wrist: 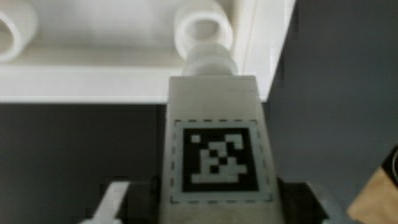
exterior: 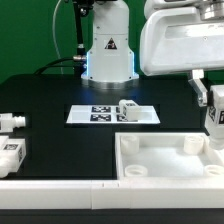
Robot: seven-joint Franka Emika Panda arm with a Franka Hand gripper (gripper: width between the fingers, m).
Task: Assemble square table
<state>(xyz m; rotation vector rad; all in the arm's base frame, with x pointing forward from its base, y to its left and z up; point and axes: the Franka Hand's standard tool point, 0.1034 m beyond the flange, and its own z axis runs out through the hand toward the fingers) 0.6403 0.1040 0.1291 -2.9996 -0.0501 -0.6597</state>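
My tool (wrist: 210,206) is clamped on a white tagged leg (wrist: 215,120). The leg's narrow end points at a corner socket (wrist: 201,22) of the square tabletop (exterior: 168,160); I cannot tell whether they touch. The tabletop lies on the black table (exterior: 50,95), at the exterior view's right. A second leg (exterior: 128,110) rests on the marker board (exterior: 92,115). A third leg (exterior: 9,122) and a fourth leg (exterior: 10,155) lie at the far left.

Panda arm: the base (exterior: 108,50) stands upright at centre rear, and a broad white link (exterior: 180,40) reaches toward the exterior view's right. The gripper (exterior: 211,100) points downward at that edge, partly cropped. In the wrist view, the fingers (wrist: 118,203) clamp both sides of a leg (wrist: 214,130).
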